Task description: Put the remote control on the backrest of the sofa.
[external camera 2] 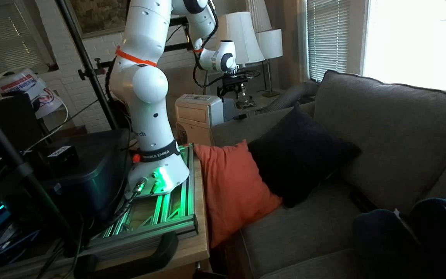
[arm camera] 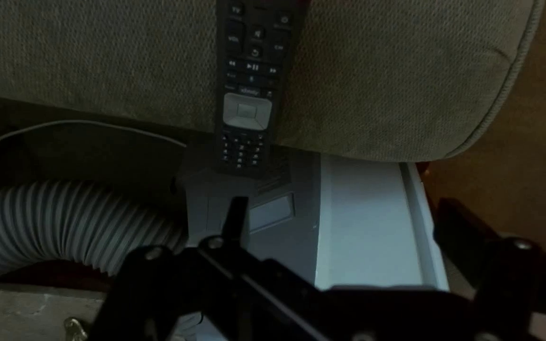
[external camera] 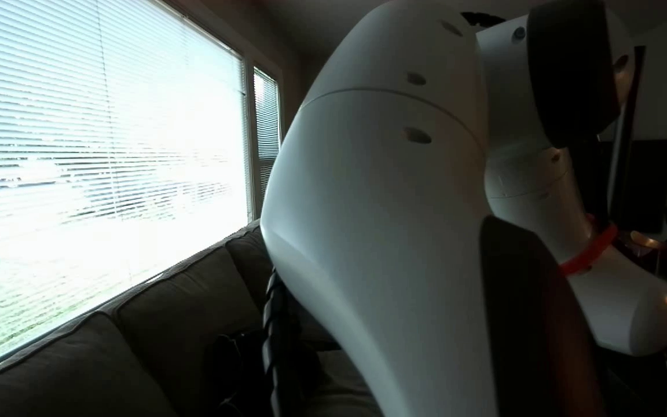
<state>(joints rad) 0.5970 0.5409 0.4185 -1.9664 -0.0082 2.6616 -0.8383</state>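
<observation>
The remote control [arm camera: 254,85] is a slim black bar with pale buttons. In the wrist view it lies on the grey-olive armrest of the sofa [arm camera: 396,80], its near end jutting past the edge. It also shows small and dark on the armrest in an exterior view [external camera 2: 240,116]. My gripper [arm camera: 344,213] is open and empty, its fingers wide apart, off the armrest's outer side. In an exterior view the gripper [external camera 2: 229,93] hangs above and beyond the remote. The backrest [external camera 2: 393,131] stands along the window; it also shows in an exterior view [external camera: 189,307], where the arm hides the gripper.
A white boxy appliance [external camera 2: 196,116] stands beside the armrest, below the gripper in the wrist view [arm camera: 372,213]. A ribbed hose [arm camera: 78,222] runs left from it. An orange pillow [external camera 2: 234,190] and a dark pillow [external camera 2: 300,151] lean by the armrest. Lamps [external camera 2: 240,38] stand behind.
</observation>
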